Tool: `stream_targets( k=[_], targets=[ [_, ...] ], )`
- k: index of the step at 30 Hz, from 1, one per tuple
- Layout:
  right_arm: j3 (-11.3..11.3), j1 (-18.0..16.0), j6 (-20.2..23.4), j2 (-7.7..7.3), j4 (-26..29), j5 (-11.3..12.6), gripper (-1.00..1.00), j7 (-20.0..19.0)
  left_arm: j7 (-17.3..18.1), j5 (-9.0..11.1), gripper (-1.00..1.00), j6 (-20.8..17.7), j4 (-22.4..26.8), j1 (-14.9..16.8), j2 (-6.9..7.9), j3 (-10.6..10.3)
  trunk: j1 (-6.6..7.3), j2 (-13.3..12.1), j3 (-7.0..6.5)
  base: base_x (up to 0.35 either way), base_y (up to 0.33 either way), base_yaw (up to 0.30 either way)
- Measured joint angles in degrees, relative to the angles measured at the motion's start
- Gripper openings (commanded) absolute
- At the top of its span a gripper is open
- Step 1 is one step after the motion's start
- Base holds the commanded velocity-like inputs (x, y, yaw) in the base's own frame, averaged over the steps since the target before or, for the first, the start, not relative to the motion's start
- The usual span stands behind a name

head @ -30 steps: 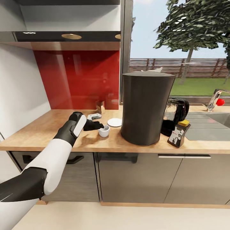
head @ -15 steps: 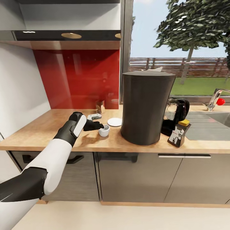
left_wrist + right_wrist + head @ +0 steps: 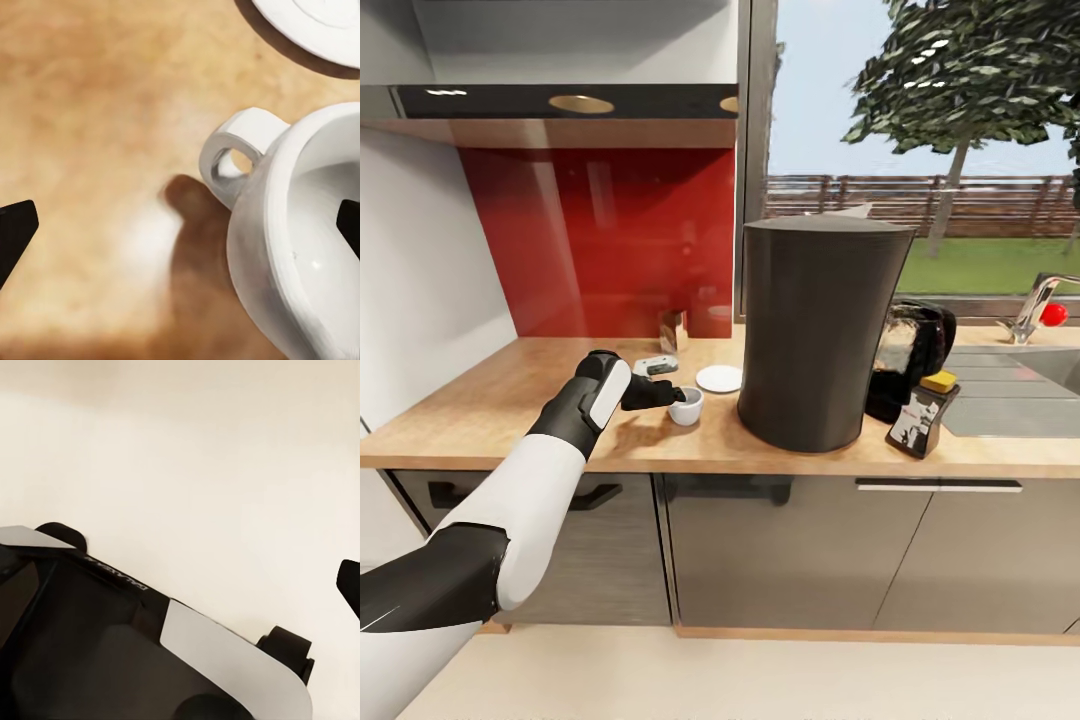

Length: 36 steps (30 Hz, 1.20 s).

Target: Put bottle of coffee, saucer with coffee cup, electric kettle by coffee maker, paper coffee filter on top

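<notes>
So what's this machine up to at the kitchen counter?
It is laying out a coffee station. Its left gripper is at the coffee cup, jaws apart, one fingertip inside the bowl. The cup stands on the countertop, not yet on the saucer just behind it. The coffee maker stands alongside, with the electric kettle and bottle of coffee on its far side.

the kitchen countertop (image 3: 480,400) shows light wood grain with a satin sheen; the cabinets (image 3: 780,560) below are glossy dark grey. the coffee maker (image 3: 815,335) looks matt, finely ribbed dark grey. the coffee cup (image 3: 300,247) and saucer (image 3: 719,379) appear smooth, glazed white. the splashback (image 3: 600,240) is glossy red; the electric kettle (image 3: 912,358) shiny glass and black.
</notes>
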State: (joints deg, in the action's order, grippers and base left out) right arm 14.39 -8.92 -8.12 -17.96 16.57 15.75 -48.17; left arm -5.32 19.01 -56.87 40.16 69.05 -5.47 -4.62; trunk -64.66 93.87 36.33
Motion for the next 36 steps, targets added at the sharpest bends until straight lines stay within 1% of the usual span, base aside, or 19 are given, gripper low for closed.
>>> stream_targets(
  k=[24,25,29,31,35,36],
  targets=[
    [0.0,0.0,0.0,0.00,0.0,0.0,1.00,0.0,0.0,0.0,1.00,-0.1,-0.1,0.0,0.00,0.0,0.00,0.0,0.39,0.000,0.000,0.000],
    [0.0,0.0,0.0,0.00,0.0,0.0,1.00,0.0,0.0,0.0,-1.00,0.0,-0.1,0.0,0.00,0.0,0.00,0.0,0.39,0.000,0.000,0.000],
    [0.0,0.0,0.0,0.00,0.0,0.0,1.00,0.0,0.0,0.0,-1.00,0.0,-0.1,0.0,0.00,0.0,0.00,0.0,0.39,0.000,0.000,0.000],
    [0.0,0.0,0.0,0.00,0.0,0.0,1.00,0.0,0.0,1.3,-1.00,0.0,0.0,0.0,-0.01,0.0,0.00,0.0,0.38,0.000,0.000,0.000],
    [0.0,0.0,0.0,0.00,0.0,0.0,1.00,0.0,0.1,2.4,-1.00,0.1,0.0,0.0,-0.03,0.1,0.00,0.0,0.38,0.000,0.000,0.000],
    [0.0,0.0,0.0,0.00,0.0,0.0,1.00,0.0,0.0,1.9,-1.00,0.0,0.0,0.0,-0.02,0.0,0.00,0.0,0.38,0.000,0.000,0.000]
  ],
)
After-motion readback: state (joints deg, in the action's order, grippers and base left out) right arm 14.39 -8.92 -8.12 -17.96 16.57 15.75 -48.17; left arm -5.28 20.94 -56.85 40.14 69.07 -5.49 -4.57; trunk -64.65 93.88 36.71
